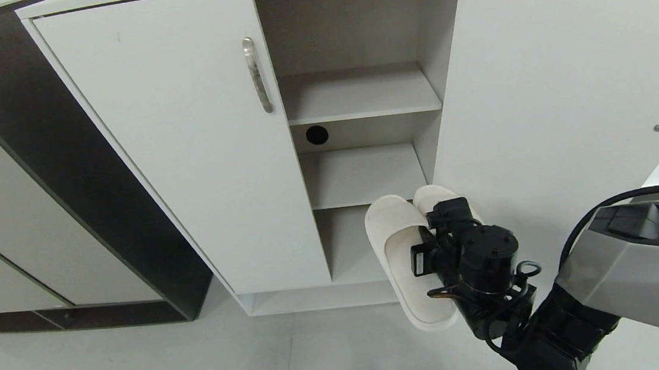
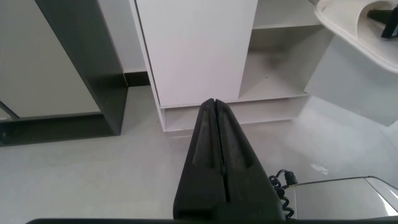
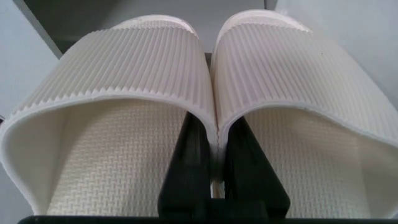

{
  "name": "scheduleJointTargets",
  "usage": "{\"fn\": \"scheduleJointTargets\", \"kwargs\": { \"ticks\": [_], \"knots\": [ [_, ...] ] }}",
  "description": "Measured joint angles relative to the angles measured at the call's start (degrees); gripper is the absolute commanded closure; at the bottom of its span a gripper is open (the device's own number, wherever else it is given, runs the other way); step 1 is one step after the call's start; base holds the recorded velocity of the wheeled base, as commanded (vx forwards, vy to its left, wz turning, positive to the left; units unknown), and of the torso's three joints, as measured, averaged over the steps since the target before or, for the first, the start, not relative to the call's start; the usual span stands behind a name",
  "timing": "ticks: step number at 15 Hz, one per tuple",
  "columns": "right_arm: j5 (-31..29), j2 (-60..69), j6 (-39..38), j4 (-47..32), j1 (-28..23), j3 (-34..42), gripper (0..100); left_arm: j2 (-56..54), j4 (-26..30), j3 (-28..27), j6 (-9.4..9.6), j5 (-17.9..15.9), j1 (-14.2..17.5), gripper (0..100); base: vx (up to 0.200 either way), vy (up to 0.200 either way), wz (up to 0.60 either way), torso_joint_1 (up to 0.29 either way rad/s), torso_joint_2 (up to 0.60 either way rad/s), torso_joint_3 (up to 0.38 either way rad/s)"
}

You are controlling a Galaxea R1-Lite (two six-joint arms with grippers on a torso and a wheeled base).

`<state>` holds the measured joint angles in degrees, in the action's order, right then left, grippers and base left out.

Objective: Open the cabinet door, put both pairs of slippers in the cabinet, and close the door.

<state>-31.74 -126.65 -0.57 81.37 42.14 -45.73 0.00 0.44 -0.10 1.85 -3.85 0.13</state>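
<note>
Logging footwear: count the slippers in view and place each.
2: one slipper and its mate, side by side, pinched in the right gripper before the open cabinet. More may hide behind the shut left door.

Lighting's bright and pretty flat all round, soft white light that seems to come from overhead, no hard shadows. Inside the cabinet [image 1: 345,28] it gets dimmer, with a grey band under each shelf [image 1: 357,96]. The handle [image 1: 257,75] catches a thin glint (nothing blown out). The head view bends at its edges, so the open door [image 1: 535,83] leans outward. The slippers [image 3: 137,68] show gentle shading between their ridges.
</note>
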Motion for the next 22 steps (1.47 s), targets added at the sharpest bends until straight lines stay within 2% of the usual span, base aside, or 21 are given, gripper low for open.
{"fn": "scheduleJointTargets", "kwargs": {
  "ticks": [2, 4, 6, 10, 13, 15, 22],
  "knots": [
    [-0.05, 0.00, 0.24, -0.35, 2.08, -0.63, 100, 0.00, 0.00, 0.00, 0.00, 0.00, -0.02, 100, 0.000, 0.000, 0.00, 0.000, 0.00, 0.000],
    [-0.13, -0.12, 0.28, -4.85, 5.29, -3.67, 100, 0.00, 0.00, 0.00, 0.00, -0.02, 0.00, 100, 0.000, 0.000, 0.00, 0.000, 0.00, 0.000],
    [-0.85, -0.33, -2.60, -15.12, 6.97, -8.55, 100, 0.00, 0.00, 0.00, 0.04, -0.02, 0.05, 100, 0.000, 0.000, 0.00, 0.000, 0.00, 0.000],
    [-7.97, -1.27, -11.19, -32.66, 7.85, -22.43, 100, 0.00, 0.00, 0.00, 0.06, -0.02, -0.02, 100, 0.000, 0.000, 0.00, 0.000, 0.00, 0.000],
    [-10.59, -2.73, -12.51, -33.54, 7.83, -25.60, 100, 0.00, 0.00, 0.00, 0.04, -0.02, 0.05, 100, 0.000, 0.000, 0.00, 0.000, 0.00, 0.000],
    [-10.68, -2.86, -12.14, -31.73, 7.61, -25.10, 100, 0.00, 0.00, 0.00, -0.71, 0.00, 0.05, 100, 0.000, 0.000, 0.00, 0.000, 0.00, 0.000],
    [-10.84, -3.06, -9.50, -28.90, 7.58, -24.14, 100, 0.00, 0.00, 0.00, -0.73, 0.00, -0.02, 100, 0.000, 0.000, 0.00, 0.002, 0.00, -0.081]
  ]
}}
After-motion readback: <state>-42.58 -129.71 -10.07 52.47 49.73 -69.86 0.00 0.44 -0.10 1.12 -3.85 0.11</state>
